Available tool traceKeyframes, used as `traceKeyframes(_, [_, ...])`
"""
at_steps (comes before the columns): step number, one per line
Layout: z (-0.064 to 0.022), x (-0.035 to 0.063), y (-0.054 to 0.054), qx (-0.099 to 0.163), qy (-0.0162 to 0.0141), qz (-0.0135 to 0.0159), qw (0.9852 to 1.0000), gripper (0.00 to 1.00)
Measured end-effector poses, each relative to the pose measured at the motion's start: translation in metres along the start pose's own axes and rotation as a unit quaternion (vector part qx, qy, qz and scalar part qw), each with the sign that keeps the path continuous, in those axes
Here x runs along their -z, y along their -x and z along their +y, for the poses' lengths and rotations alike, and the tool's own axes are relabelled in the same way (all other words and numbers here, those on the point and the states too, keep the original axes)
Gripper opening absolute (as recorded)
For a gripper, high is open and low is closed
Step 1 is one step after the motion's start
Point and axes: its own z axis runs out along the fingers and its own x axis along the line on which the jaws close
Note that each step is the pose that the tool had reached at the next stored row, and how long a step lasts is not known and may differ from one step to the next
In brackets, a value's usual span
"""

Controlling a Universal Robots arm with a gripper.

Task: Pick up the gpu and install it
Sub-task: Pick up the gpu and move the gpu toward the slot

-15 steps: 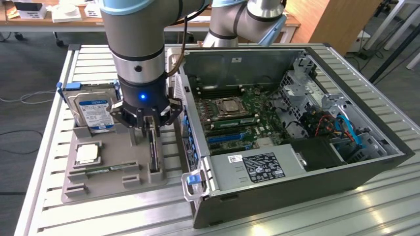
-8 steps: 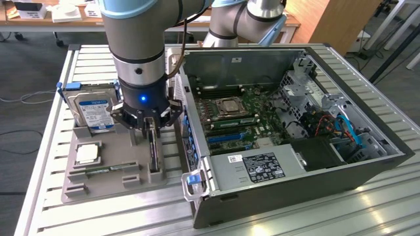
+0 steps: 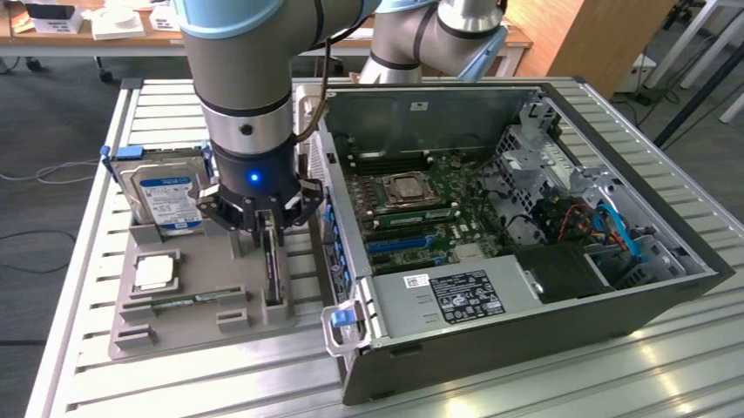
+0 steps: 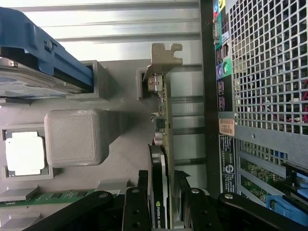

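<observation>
tray (image 3: 174,326) lying near on bench (image 3: 558,383), exterior view's left, slots keeping parts upright | gpu (image 3: 273,274) standing on edge in slot beside case (image 3: 489,357), top edge exposed for grasping | pincer (image 3: 270,231) straddling its far end, jaws apart, not clamping

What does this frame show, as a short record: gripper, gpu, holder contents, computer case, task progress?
gripper: open, fingers on either side of the gpu's upper edge
gpu: standing on edge in a slot of the grey holder, not lifted
holder also carries: hard drive, processor, memory stick
computer case: side open, next to the holder on the exterior view's right, motherboard exposed
install: not done
</observation>
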Motion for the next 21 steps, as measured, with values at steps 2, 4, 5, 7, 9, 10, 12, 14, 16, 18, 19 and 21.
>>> traceKeyframes(2, [-0.0001,-0.0006,0.000,0.000,-0.0001,0.0001,1.0000,0.36])
traceKeyframes(4, [-0.0001,-0.0009,0.000,0.000,-0.0001,0.0001,1.0000,0.36])
traceKeyframes(5, [0.0000,-0.0016,0.000,0.000,0.0001,-0.0001,1.0000,0.36])
traceKeyframes(7, [-0.0001,-0.0029,0.000,0.000,0.0000,0.0000,1.0000,0.36])
traceKeyframes(9, [-0.0002,-0.0041,0.000,0.000,-0.0001,0.0000,1.0000,0.36])
traceKeyframes(10, [-0.0002,-0.0046,0.000,0.000,-0.0001,0.0001,1.0000,0.36])
traceKeyframes(12, [-0.0002,-0.0060,0.000,0.000,-0.0001,0.0001,1.0000,0.36])
traceKeyframes(14, [-0.0003,-0.0068,0.000,0.000,-0.0002,0.0002,1.0000,0.36])
traceKeyframes(16, [-0.0003,-0.0078,0.000,0.000,-0.0001,0.0000,1.0000,0.36])
traceKeyframes(18, [-0.0004,-0.0094,0.000,0.000,-0.0001,0.0000,1.0000,0.36])
traceKeyframes(19, [-0.0004,-0.0103,0.000,0.000,-0.0001,0.0001,1.0000,0.36])
traceKeyframes(21, [-0.0005,-0.0115,0.000,0.000,-0.0001,0.0001,1.0000,0.36])
